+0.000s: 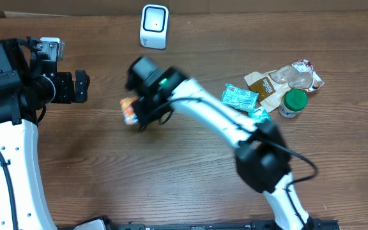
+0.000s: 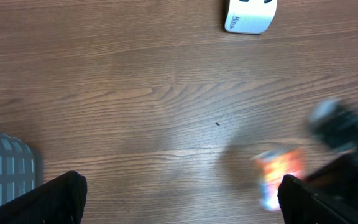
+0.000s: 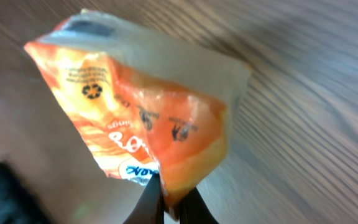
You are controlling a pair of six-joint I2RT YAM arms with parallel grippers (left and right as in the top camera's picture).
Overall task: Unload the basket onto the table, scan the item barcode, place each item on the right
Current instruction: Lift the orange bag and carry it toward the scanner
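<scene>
Pickup is complete: right tool (image 3: 169, 202) grips the orange packet (image 3: 148, 118); presenting it to the white scanner (image 1: 154, 26) is outstanding. Left tool (image 1: 80, 87) stands open.

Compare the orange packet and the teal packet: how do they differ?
The orange packet is pinched by the right gripper; the teal packet lies free on the table. The orange one is left of centre; the teal one is at right near the green-lidded jar. Both are small soft pouches.
</scene>
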